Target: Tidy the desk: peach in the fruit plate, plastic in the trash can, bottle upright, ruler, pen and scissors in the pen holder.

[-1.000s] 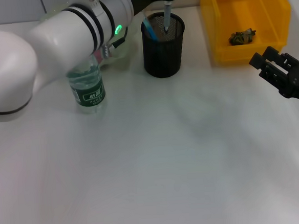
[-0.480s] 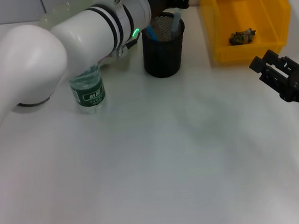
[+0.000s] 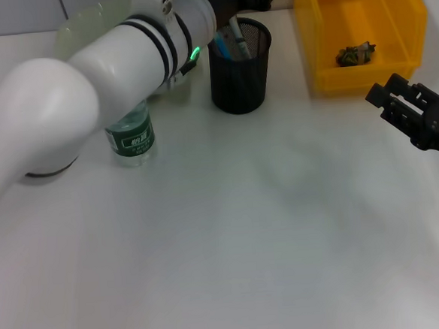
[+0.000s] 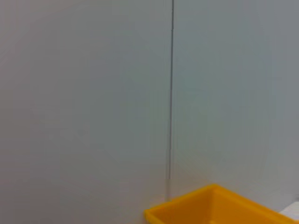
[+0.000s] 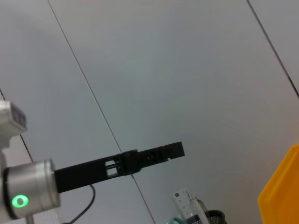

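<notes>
We see a smooth white tabletop (image 3: pixel 233 246) under soft, even light, and behind it a pale grey panelled wall (image 4: pixel 84 93) with thin dark seams.

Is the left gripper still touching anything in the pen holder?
Apart. The right wrist view shows the left gripper in open air, clearly above the ruler in the pen holder.

Black mesh pen holder (image 3: pixel 241 71), yellow trash can (image 3: pixel 361 30), green-labelled bottle (image 3: pixel 130 137).
</notes>
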Controlling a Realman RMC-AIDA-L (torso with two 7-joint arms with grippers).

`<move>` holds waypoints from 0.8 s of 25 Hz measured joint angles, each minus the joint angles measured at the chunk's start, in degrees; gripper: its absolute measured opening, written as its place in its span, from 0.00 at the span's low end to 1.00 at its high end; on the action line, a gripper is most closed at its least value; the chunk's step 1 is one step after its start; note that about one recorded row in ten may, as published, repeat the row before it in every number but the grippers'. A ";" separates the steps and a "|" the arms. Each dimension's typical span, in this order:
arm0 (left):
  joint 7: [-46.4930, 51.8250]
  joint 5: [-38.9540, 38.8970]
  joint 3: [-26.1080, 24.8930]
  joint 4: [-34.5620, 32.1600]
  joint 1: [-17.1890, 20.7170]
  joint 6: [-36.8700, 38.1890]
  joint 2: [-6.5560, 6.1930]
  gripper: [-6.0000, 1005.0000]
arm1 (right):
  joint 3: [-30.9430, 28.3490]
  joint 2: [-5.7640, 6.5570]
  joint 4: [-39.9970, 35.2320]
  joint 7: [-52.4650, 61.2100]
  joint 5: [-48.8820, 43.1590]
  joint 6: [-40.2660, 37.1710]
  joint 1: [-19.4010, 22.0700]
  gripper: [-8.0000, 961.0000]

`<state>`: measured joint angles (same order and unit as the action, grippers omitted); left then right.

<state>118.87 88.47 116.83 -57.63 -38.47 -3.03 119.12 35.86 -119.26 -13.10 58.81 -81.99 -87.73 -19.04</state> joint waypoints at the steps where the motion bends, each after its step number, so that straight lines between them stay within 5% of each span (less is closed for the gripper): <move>1: -0.30 0.14 -0.18 -2.03 1.52 1.42 -0.17 0.48 | 0.00 0.03 -0.01 0.14 -0.01 -0.23 0.04 0.61; 7: -10.42 -1.00 -10.31 -18.46 15.39 24.13 -0.40 0.49 | -0.11 0.78 -5.11 6.20 -1.71 -6.98 1.67 0.61; 8: -10.42 -1.00 -10.31 -18.46 15.39 24.13 -0.40 0.49 | -0.11 0.78 -5.11 6.20 -1.71 -6.98 1.67 0.61; 11: -17.49 -12.26 -18.30 -19.74 20.14 39.88 -0.46 0.47 | -0.13 0.80 -7.02 7.12 -2.30 -8.08 2.40 0.61; 13: -26.42 -25.18 -26.49 -12.41 21.41 56.89 -0.42 0.46 | -0.07 0.65 -7.41 7.14 -2.71 -8.82 2.71 0.61; 15: -29.35 -28.71 -28.80 -9.33 21.40 61.71 -0.44 0.46 | -0.01 0.53 -7.46 6.84 -3.98 -9.62 2.77 0.61; 17: -38.79 -37.42 -36.36 6.63 19.23 78.48 -0.75 0.46 | -0.01 0.52 -7.61 6.58 -5.44 -10.19 2.62 0.61; 18: -38.79 -37.42 -36.36 6.63 19.23 78.48 -0.75 0.45 | -0.01 0.52 -7.61 6.58 -5.44 -10.19 2.62 0.61; 20: -45.16 -37.80 -41.78 17.86 16.81 88.15 -1.21 0.44 | 0.00 0.58 -7.97 6.51 -7.21 -11.28 2.38 0.61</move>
<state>73.71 50.67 75.05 -39.77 -21.66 85.12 117.91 35.86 -118.68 -21.06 65.32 -89.20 -99.01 -16.66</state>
